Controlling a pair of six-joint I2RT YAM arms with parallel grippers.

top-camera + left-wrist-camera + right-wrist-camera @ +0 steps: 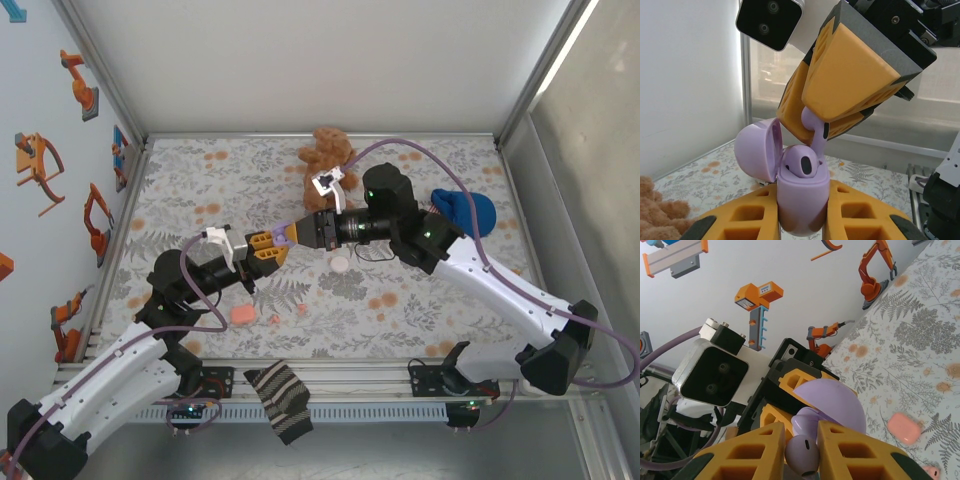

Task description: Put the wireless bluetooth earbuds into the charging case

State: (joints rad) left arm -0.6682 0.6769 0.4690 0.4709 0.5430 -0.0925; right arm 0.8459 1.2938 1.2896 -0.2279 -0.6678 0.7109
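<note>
Left gripper (802, 220): pressed against both sides of a lilac rounded plastic charging case (801, 195), holding it upright and clear of the fern-patterned table (420, 300).
Case lid (756, 152): hinged open to the left.
Seated earbud (802, 162): lilac plastic, lying in one well of the case.
Right gripper (802, 442): pinching a second lilac earbud (816, 131), stem pointing down, just over the case's open mouth.
Table: a salmon-pink pebble-shaped case (243, 314) lies near the left arm, with a small pink bit (272, 319) beside it.

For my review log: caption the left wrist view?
Right gripper holds lilac earbud at open lilac case clamped in left gripper.
</note>
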